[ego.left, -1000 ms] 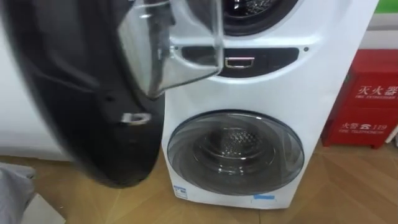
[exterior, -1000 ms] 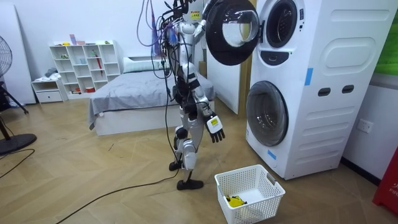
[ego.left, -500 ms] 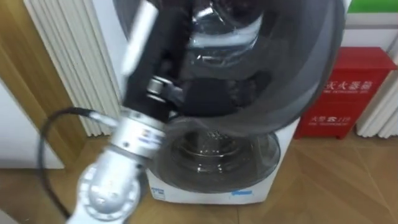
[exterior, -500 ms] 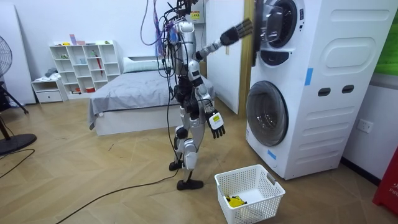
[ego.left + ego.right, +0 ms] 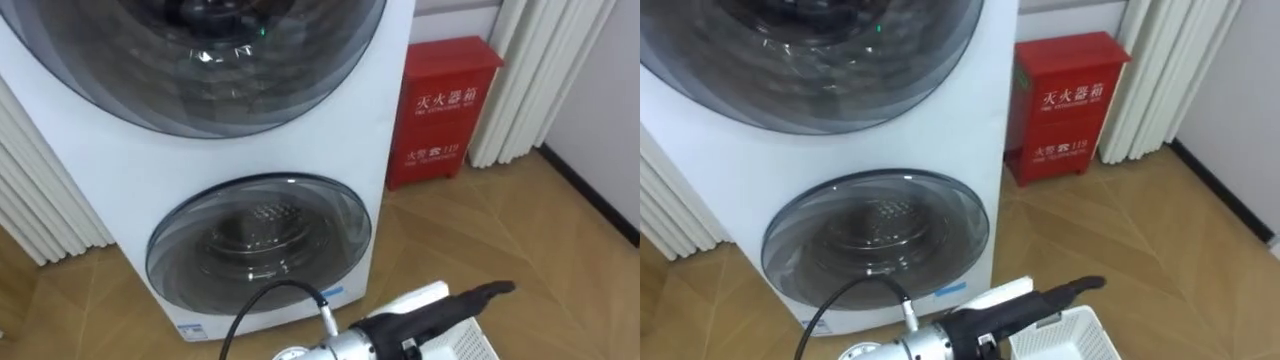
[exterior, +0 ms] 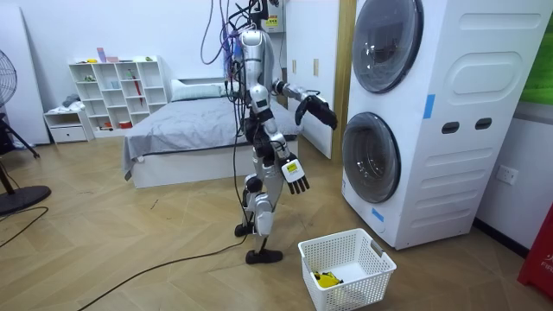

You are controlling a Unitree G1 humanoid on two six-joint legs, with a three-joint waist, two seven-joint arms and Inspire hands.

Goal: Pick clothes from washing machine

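The stacked white washing machine stands before me with its upper round door (image 5: 200,60) shut and its lower door (image 5: 260,245) shut as well. Through the dark glass the lower drum looks empty, but I cannot tell what lies in the upper one. My left hand (image 5: 445,305), black and with straight fingers, reaches out low in front of the lower door and holds nothing. In the room view that left hand (image 6: 313,110) is at waist height, short of the machine. My right hand (image 6: 294,173) hangs open beside my hip. A white basket (image 6: 363,287) stands on the floor by the machine, with a yellow item (image 6: 327,279) inside.
A red cabinet (image 5: 445,110) stands against the wall right of the machine, with pale curtains (image 5: 545,70) beyond it. A slatted white panel (image 5: 40,200) is at the left. A bed (image 6: 181,130) and a white shelf (image 6: 117,91) are behind me.
The upper door, wide open a second ago, has swung shut. My left arm has come down from the door to waist height. The head view has shifted right and down.
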